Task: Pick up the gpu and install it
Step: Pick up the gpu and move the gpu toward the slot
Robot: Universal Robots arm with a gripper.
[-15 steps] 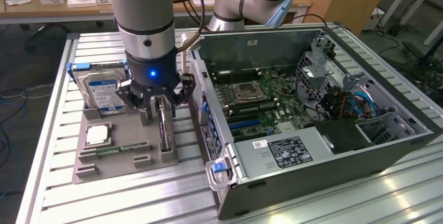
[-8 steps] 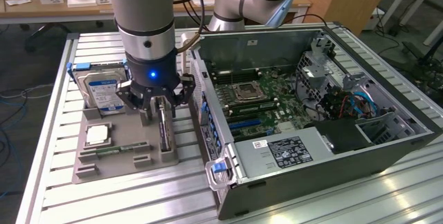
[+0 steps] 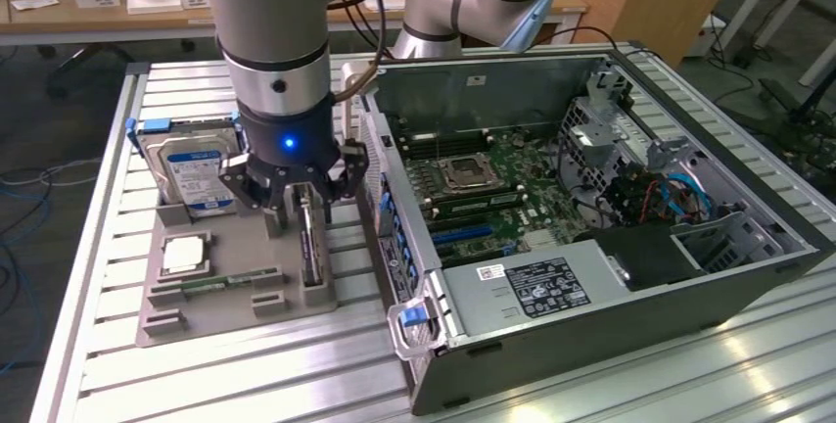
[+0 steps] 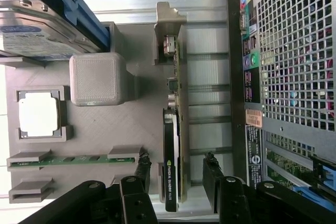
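The gpu (image 3: 309, 247) stands on edge in a slot of the grey holder (image 3: 215, 310), a thin card with a dark face. In the wrist view the gpu (image 4: 172, 156) shows its dark face and a brownish board edge. My gripper (image 3: 298, 196) hangs right over the card, open. Its two black fingers (image 4: 142, 170) straddle the card, one close to the dark face and the other standing off with a visible gap. My gripper (image 4: 176, 171) grips nothing.
The same holder carries a silver blue-labelled hard drive (image 3: 196, 173), a CPU (image 3: 183, 252) and a green memory stick (image 3: 222, 284). The open computer case (image 3: 575, 198) lies close on the exterior view's right, its rear panel (image 4: 283, 77) next to the card.
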